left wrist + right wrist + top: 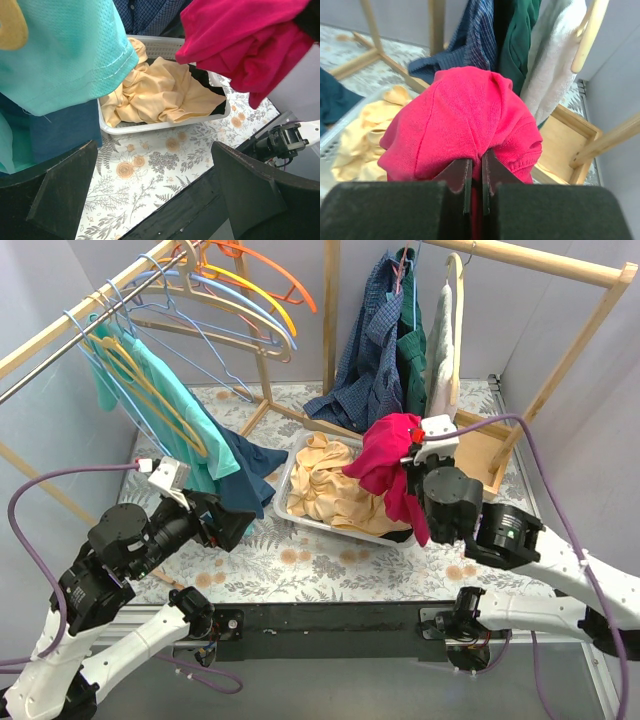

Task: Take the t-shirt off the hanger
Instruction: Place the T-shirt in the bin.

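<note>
My right gripper [476, 172] is shut on a bunched fold of the red t-shirt [460, 120]. It holds the t-shirt [390, 455] in the air over the right end of the white basket [285, 485], and no hanger shows inside it. The cloth hangs down over the fingers. My left gripper [154, 150] is open with nothing between its fingers, high over the floral cloth just left of the basket [150, 125]. Right beside it, a teal shirt [170, 400] hangs on a yellow hanger [150, 390]. The red t-shirt [240, 40] fills the left wrist view's upper right.
Peach clothes [330, 490] fill the basket. A navy garment [250, 470] hangs below the teal shirt. Several empty hangers [250, 300] hang on the left rail. The right wooden rack [540, 260] carries a plaid shirt [370, 350], a green one and a white one.
</note>
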Robot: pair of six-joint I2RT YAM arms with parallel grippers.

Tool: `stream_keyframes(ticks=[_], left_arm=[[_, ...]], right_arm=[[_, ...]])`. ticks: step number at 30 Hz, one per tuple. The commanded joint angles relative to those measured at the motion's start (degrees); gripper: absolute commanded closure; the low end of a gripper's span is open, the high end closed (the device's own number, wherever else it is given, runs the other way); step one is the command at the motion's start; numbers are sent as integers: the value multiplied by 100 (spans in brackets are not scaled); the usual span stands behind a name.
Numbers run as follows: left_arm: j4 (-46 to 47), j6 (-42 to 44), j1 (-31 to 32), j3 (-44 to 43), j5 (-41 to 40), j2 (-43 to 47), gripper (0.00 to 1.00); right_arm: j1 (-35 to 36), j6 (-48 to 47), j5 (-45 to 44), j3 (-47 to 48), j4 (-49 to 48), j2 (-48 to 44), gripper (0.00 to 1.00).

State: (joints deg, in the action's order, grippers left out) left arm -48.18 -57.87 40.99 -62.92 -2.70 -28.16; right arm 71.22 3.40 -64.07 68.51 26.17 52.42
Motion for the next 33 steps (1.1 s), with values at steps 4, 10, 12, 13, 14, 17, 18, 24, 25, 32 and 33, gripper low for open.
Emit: stream_keyframes(ticks=[4,10,12,13,14,17,18,24,25,32,33], left_arm=[[72,39,-12,-124,94,-110,2],[37,47,-12,-142,112,-146,2],[28,39,-12,-151,112,-154,2],[37,47,-12,-151,112,-163,2],[28,39,-12,-142,112,-155,2],[55,39,-12,-133,112,-163,2],[72,21,-12,-125,112,-155,2],[46,12,-12,-98,77,-67,2],[28,21,-12,-98,68,-67,2],[81,21,-12,-19,76,-14,2],[90,30,-12,16,85,12,2]], right_arm=[[-1637,-252,1924,-1171,-1307,259,99],[-2402,-155,3031,-1446,-2009,576,99],[-2498,-216,3198,-1271,-2107,724,99],[-2499,-252,3243,-1157,-2160,778,99],[-2516,-313,3278,-1051,-2178,848,99],[-2508,-322,3480,-533,-2222,1129,99],[-2508,-470,3568,-340,-2231,1251,99],[-2508,-384,3639,-197,-2318,1350,99],[-2508,-384,3621,-302,-2319,1323,99],[-2517,362,3315,-1960,-2161,1051,99],[-2543,459,3261,-2208,-2056,1016,99]])
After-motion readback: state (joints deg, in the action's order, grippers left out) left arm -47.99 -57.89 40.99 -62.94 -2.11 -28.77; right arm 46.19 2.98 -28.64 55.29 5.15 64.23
